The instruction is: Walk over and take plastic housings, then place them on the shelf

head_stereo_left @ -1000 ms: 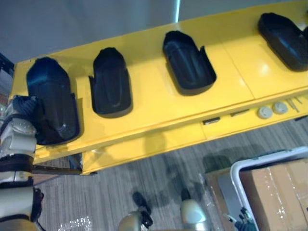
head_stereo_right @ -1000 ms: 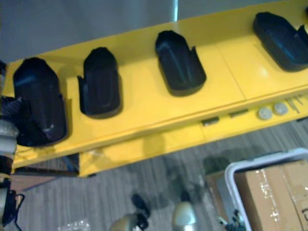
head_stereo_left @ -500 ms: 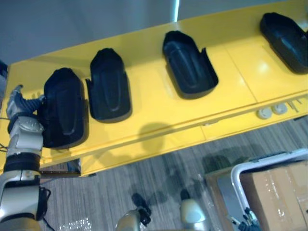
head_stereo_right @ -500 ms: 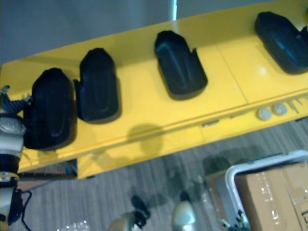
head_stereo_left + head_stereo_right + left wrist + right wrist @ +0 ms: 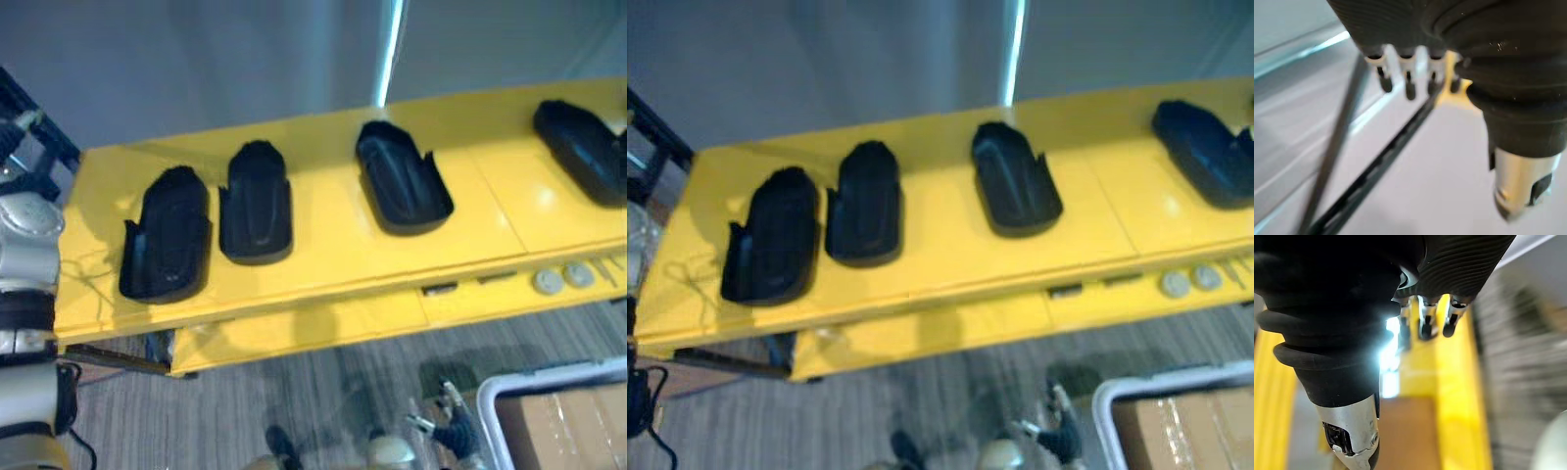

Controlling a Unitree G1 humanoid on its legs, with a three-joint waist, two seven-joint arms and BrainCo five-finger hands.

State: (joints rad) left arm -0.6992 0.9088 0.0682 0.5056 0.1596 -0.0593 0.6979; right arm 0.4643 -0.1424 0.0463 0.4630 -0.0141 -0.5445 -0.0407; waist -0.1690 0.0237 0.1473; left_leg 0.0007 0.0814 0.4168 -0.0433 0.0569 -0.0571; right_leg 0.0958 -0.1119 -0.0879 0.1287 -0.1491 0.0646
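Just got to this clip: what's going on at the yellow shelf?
Four black plastic housings lie on the yellow shelf: the leftmost housing, the second housing close beside it, the third housing farther right, the fourth housing at the right end. The robot's left hand is open and empty beside the shelf's left end, clear of the leftmost housing. Its right hand hangs low over the floor, open and empty, near a white-rimmed bin holding a cardboard box.

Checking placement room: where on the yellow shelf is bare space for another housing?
The yellow shelf is bare between the second housing and third housing, and between the third and the right-end housing. Crowded at the left, where the left-end housing sits close beside the second.
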